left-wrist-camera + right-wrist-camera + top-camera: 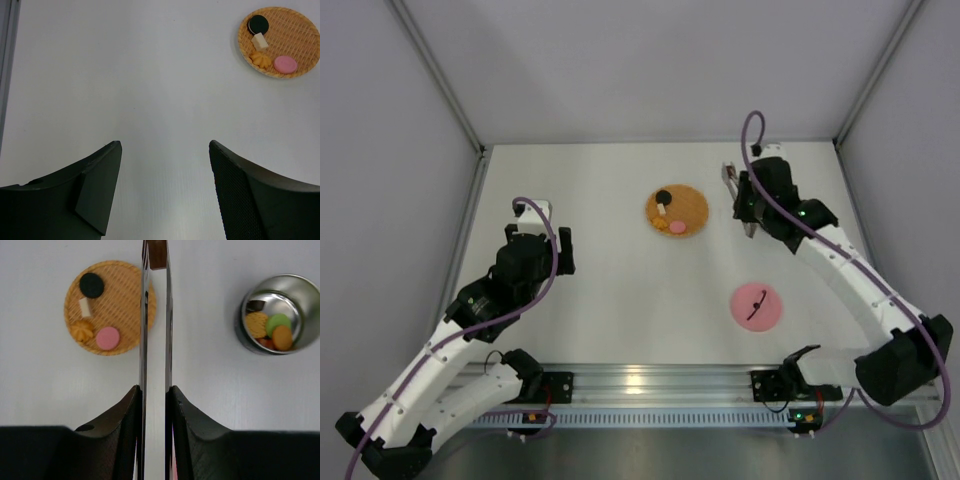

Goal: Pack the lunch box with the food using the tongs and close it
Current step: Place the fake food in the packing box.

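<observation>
My right gripper point(155, 387) is shut on the tongs point(145, 315), whose two silver arms run straight up the right wrist view. A brown piece of food point(157, 251) sits pinched at their tips. The steel lunch box point(242, 335) stands right of the tongs with several pieces inside. In the top view the right gripper point(745, 205) and tongs point(730, 176) hang right of the woven mat point(692, 222); the lunch box is hidden there. On the mat point(120, 305) lie a black round piece, a cream one, an orange one and a pink one. My left gripper point(165, 142) is open and holds nothing.
The pink disc lid point(757, 305) lies flat on the table nearer the arm bases, below the right gripper. Grey walls close in the white table on the left, far and right sides. The left gripper point(563, 250) hovers at the table's left.
</observation>
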Controlling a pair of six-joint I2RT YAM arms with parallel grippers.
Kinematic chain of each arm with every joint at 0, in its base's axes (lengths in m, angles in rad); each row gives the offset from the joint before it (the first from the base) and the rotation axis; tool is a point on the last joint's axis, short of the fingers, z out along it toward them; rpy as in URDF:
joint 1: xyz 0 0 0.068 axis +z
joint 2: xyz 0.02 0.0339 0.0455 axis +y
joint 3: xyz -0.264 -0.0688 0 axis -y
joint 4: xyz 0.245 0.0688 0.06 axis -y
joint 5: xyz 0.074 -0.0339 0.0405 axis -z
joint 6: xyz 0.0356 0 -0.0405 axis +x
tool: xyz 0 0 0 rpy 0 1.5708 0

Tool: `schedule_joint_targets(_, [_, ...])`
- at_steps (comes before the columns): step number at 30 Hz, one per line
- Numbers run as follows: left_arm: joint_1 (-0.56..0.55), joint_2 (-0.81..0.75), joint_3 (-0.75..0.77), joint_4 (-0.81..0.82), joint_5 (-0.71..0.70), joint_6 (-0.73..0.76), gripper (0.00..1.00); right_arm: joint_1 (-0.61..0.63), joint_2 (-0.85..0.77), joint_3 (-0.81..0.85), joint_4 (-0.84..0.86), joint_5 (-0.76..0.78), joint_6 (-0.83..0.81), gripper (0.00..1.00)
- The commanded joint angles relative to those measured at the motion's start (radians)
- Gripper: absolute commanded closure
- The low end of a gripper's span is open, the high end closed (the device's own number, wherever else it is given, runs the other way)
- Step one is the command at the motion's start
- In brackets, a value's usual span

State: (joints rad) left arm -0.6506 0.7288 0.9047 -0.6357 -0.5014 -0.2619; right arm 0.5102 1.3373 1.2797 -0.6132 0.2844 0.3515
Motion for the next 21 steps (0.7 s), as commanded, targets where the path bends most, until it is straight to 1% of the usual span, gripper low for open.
schedule_joint_targets(1, [0.002,-0.011,-0.009,0.034,0.001,0.007,0.24,-0.128,-0.150,-0.094,-0.026,0.003,0.010,0.81])
schedule_joint_targets(2, [0.002,-0.009,-0.009,0.033,0.003,0.007,0.24,-0.194,-0.174,-0.115,-0.031,-0.004,0.009,0.82])
schedule_joint_targets(5, [0.000,-0.006,-0.009,0.034,0.004,0.007,0.24,-0.292,-0.268,-0.172,-0.055,-0.007,-0.009,0.82])
schedule_joint_targets(7, [0.002,-0.005,-0.009,0.034,0.004,0.007,0.24,-0.329,-0.289,-0.201,-0.059,-0.020,-0.019,0.82])
schedule_joint_targets(21, [0.002,0.003,-0.009,0.034,0.004,0.007,0.24,-0.372,-0.260,-0.267,-0.030,-0.033,-0.031,0.80])
